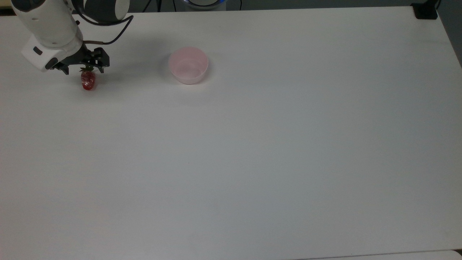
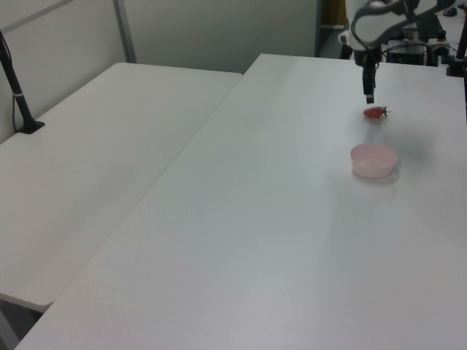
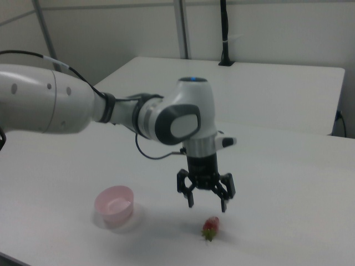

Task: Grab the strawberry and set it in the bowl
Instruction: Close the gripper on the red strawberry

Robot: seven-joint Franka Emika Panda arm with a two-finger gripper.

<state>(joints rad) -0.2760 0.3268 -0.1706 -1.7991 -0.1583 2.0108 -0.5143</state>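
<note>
Now the strawberry [image 3: 210,228] lies on the white worktop [image 1: 252,144], well apart from the empty pink bowl [image 1: 188,65] to its right in the top view. Just above the fruit hangs the gripper [image 3: 207,205], jaws spread and holding nothing.

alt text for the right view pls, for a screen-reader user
A white robot arm holds its open claw just above a red strawberry lying on a white table, not touching it. An empty pale pink bowl sits apart, toward the right view's left.
</note>
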